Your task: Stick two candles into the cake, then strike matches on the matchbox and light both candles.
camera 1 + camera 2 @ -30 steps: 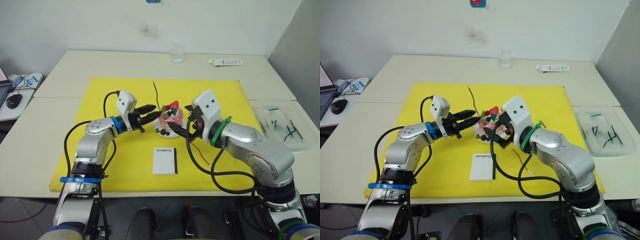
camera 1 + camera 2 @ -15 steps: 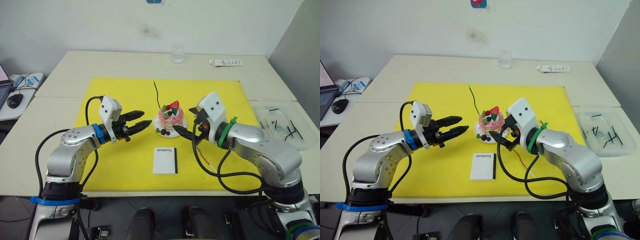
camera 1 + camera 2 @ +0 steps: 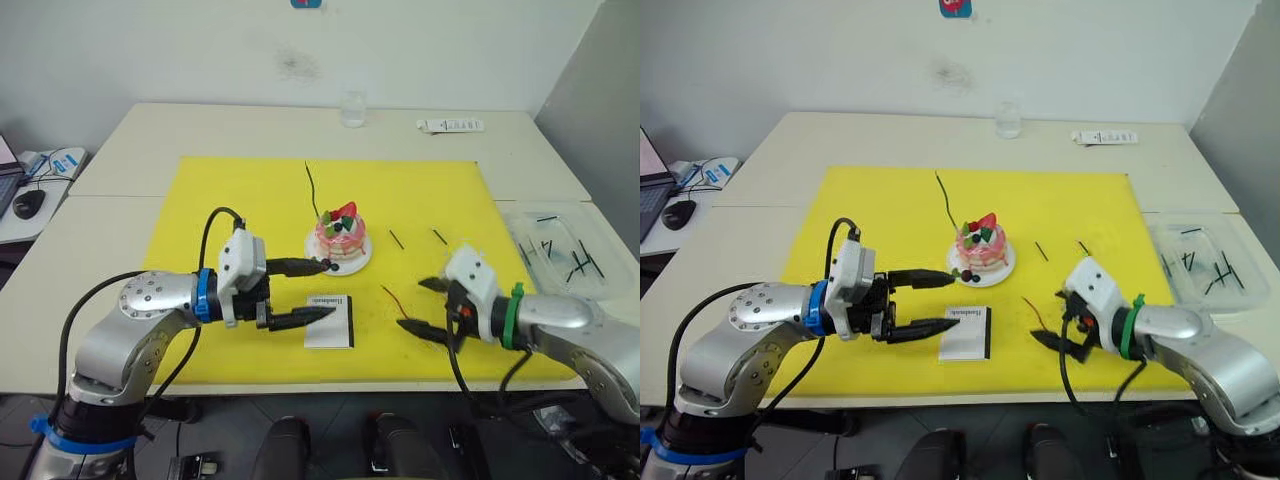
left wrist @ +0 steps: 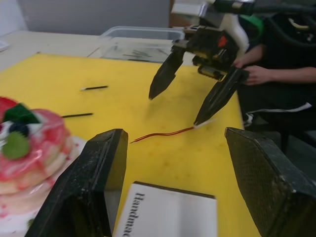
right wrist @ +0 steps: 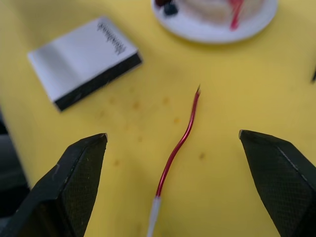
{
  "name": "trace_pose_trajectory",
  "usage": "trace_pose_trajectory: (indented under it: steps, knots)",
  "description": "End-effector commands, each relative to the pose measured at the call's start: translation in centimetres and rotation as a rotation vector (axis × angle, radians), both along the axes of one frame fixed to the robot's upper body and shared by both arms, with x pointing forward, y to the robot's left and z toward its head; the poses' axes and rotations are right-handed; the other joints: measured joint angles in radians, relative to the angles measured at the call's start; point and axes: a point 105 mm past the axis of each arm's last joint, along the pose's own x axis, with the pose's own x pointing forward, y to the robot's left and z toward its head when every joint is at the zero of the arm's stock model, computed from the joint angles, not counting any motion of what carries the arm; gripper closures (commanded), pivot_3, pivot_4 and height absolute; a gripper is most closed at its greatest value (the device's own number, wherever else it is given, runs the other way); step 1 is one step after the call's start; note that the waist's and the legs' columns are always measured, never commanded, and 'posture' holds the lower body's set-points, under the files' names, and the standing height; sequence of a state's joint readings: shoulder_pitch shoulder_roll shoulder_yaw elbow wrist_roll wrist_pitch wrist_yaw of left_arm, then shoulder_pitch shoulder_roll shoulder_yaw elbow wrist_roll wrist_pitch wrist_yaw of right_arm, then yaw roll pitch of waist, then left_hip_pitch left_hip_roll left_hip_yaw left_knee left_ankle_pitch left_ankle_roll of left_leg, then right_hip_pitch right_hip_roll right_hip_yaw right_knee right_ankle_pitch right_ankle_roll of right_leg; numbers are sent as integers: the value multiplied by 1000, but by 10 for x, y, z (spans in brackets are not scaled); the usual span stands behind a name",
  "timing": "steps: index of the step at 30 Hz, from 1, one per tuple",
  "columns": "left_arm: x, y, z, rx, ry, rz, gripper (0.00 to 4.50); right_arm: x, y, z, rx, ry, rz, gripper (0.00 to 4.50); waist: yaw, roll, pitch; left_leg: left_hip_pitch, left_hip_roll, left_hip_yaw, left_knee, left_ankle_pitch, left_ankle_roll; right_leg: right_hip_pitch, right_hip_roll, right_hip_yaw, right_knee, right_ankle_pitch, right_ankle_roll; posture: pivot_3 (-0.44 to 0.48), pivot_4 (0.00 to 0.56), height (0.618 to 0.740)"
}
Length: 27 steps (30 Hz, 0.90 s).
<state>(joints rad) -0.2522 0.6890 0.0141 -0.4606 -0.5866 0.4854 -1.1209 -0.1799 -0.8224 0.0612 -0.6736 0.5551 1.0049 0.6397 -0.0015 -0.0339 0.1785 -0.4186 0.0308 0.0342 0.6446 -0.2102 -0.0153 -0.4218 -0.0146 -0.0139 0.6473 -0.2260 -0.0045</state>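
Nearest the robot, the right gripper [image 3: 428, 306] hangs low over the yellow mat [image 3: 240, 190] with its jaws spread wide and empty; the dark red candle [image 5: 178, 140] lies flat on the mat between them, pale end toward the gripper — not yet picked up. To the left, the left gripper [image 3: 312, 290] is likewise released and holds nothing, its jaws parted with one finger over the matchbox [image 3: 330, 321] and the other reaching toward the cake's plate. The matchbox lies flat on the mat, just in front of the cake [image 3: 340, 234], which sits near the mat's centre. Two loose matches [image 3: 397, 240] lie on the mat to the right of the cake; more dark sticks rest in the clear tray [image 3: 560, 250] on the bench [image 3: 150, 125] at the right. Behind the cake the thin green candle [image 3: 311, 189] rises toward the far edge of the mat; whether its foot is planted in the cake cannot be told. Judged from this layout, the task is early — at best one candle placed, the red one still to insert, no match struck, no flame visible.
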Motion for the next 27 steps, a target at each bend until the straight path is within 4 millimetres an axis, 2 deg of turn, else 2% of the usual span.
trace_pose_trajectory:
  steps: [1,6,11,15,21,25,27]
  knots:
    - [-13,-9,6,17,-71,-105,977,-6,-2,1,-31,-47,31,0,0,0,0,0,0,0,0,0,0,0,0,0,0,0,0,0,150,740]
    - [-15,-8,2,35,-82,-144,977,-8,-11,-16,-82,-32,11,0,0,0,0,1,-1,0,1,0,0,1,0,1,0,0,0,0,150,740]
    - [-11,-9,3,26,-92,-138,977,-6,-16,-23,-111,-33,-8,0,0,0,0,1,-1,1,1,0,0,1,0,1,-1,0,0,0,150,740]
    - [-11,-10,-1,29,-106,-135,952,-5,-22,-29,-153,-28,-28,830,0,0,0,1,-1,0,0,0,0,1,0,1,-1,0,0,0,150,740]
    - [-11,-14,-2,18,-109,-138,952,-6,-17,-26,-135,-22,-17,3013,0,0,0,1,-1,0,1,0,0,1,0,1,-1,0,0,0,150,740]
    - [-13,-17,-2,6,-108,-137,952,-3,-24,-24,-157,-35,-29,4465,0,0,0,1,-1,1,1,0,0,2,0,1,-1,0,0,0,150,740]
    - [-13,-20,-2,-3,-110,-136,952,-1,-29,-23,-169,-40,-33,4465,0,0,0,1,-1,0,1,0,0,1,0,1,-1,0,0,0,150,740]
